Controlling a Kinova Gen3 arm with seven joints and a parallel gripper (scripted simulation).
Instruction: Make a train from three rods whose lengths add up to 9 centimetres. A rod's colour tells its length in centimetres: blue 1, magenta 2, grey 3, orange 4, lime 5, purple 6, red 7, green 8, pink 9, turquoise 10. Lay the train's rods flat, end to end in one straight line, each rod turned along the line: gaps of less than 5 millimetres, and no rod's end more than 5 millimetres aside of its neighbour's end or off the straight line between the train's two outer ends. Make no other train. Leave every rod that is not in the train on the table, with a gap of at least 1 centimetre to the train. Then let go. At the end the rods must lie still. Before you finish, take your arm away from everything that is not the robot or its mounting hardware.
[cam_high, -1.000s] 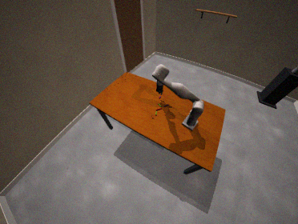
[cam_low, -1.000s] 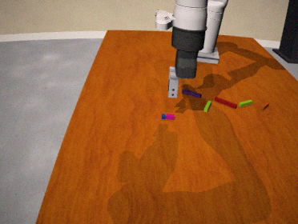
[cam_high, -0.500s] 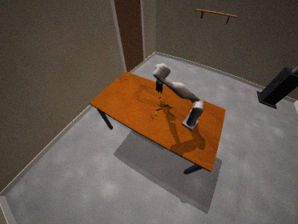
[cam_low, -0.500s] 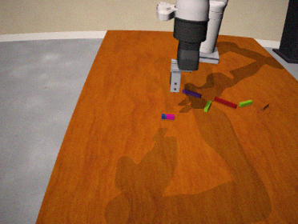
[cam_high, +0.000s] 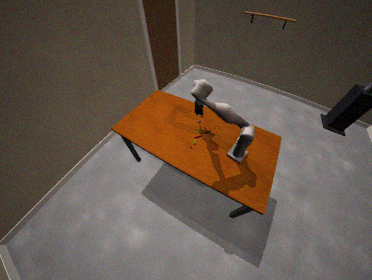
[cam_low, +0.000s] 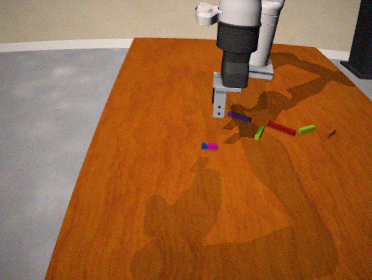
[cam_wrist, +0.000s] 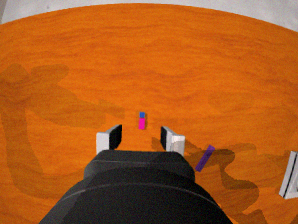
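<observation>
A blue rod and a magenta rod lie flat end to end in one line, with no visible gap. A purple rod lies slanted on the table, apart from them. A lime rod, a red rod and a second lime rod lie further right in the exterior view. A small dark rod lies beyond them; its colour is unclear. My gripper is wide open and empty, raised above the table near the magenta rod.
The wooden table carries all the rods. The arm's base stands on it, behind the rods in the exterior view. Shadows of the arm fall across the purple rod and the nearer lime rod.
</observation>
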